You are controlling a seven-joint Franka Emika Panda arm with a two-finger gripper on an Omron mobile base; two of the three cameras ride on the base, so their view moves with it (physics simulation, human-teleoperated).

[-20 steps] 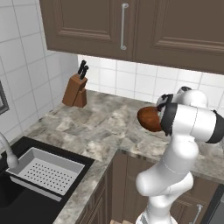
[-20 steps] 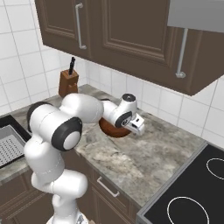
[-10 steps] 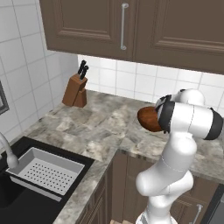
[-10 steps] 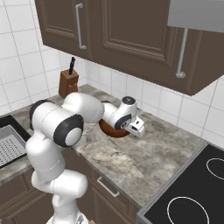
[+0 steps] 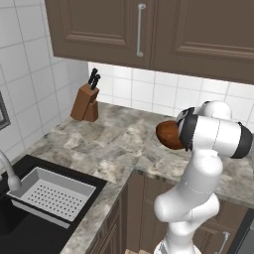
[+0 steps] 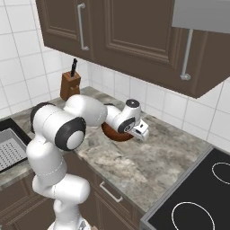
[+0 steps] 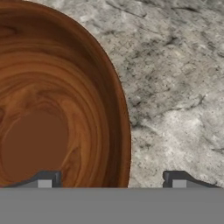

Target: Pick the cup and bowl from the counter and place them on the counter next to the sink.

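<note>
Below, the claw [image 7: 112,178] stands wide open astride the empty bowl's [image 7: 52,96] rim, gripping nothing.

bowl [image 5: 169,135] on counter [image 5: 119,144] | partly behind arm | knife block [image 5: 86,101] at wall

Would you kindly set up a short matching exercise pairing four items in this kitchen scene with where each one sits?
Things:
1. bowl
2. knife block
3. rack
4. stovetop

Places:
A. in the black sink
B. at the counter's right end
C. by the tiled wall in the corner
D. on the counter under the gripper, one finger inside its rim, one outside

Pairs: 1-D, 2-C, 3-A, 4-B
</note>
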